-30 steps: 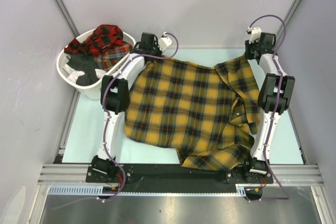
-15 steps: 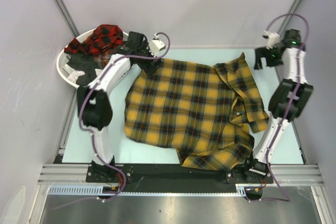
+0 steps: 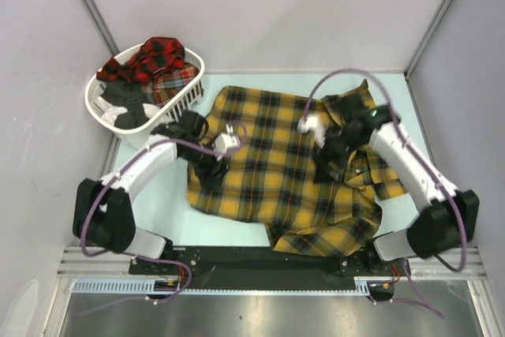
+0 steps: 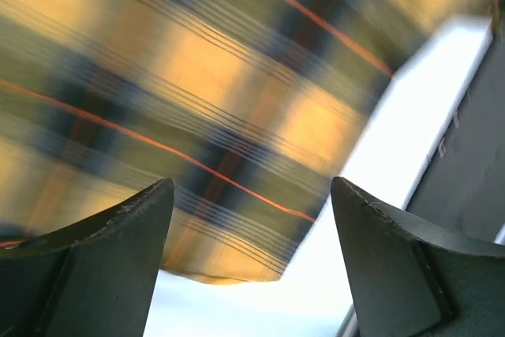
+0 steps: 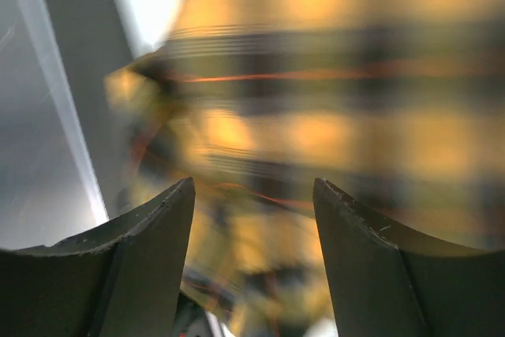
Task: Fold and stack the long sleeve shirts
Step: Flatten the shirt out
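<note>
Top external: rumpled mustard plaid shirt [image 3: 268,175]

1. This is a robotics lab test cell: a left arm [image 3: 138,175] and a right arm [image 3: 410,163] stand bolted to a black base plate [image 3: 260,262].
2. Plain pale walls [image 3: 276,13] and an aluminium post [image 3: 88,4] box in the pale worktop [image 3: 168,207].
3. An aluminium rail [image 3: 95,262] and a bare steel sheet [image 3: 260,313] run along the near edge.

White arms [image 3: 147,168], black joints [image 3: 110,222], purple cables [image 3: 339,75]
</note>
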Controlling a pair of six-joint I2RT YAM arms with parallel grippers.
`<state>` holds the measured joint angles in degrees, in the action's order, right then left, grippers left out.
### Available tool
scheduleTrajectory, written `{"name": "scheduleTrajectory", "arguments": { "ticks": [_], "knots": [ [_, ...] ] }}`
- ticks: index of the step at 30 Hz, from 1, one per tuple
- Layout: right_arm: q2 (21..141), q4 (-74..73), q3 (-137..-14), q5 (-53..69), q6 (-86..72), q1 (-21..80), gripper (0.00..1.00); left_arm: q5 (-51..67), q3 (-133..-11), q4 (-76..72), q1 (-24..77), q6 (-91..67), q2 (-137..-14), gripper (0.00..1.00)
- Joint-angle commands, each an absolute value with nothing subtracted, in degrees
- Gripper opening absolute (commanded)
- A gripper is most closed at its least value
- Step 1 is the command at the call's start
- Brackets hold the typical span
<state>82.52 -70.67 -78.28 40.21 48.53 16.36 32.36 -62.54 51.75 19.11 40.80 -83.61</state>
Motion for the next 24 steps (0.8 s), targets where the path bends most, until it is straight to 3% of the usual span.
{"name": "scheduleTrajectory", "arguments": {
  "ticks": [1,3,10,20,24],
  "knots": [
    [71.4,-65.6,-65.4,40.5,51.1,32.7,0.70,30.7,-52.8,54.0,21.4,55.8,-73.6,0.87],
    [68.7,-60.0,-60.4,37.4,49.5,43.0,0.71,28.6,-47.9,52.7,21.4,59.0,-71.8,0.88],
    [62.8,-48.0,-50.8,32.1,46.7,61.0,0.72,24.3,-37.3,45.2,21.0,60.3,-67.2,0.89],
    [71.8,-35.9,-46.3,24.1,45.1,71.0,0.73,21.4,-33.0,38.6,20.9,56.8,-67.9,0.86],
    [76.3,-30.9,-42.7,18.6,45.4,71.5,0.66,20.5,-31.8,37.1,20.7,56.0,-67.8,0.80]
  ]
}}
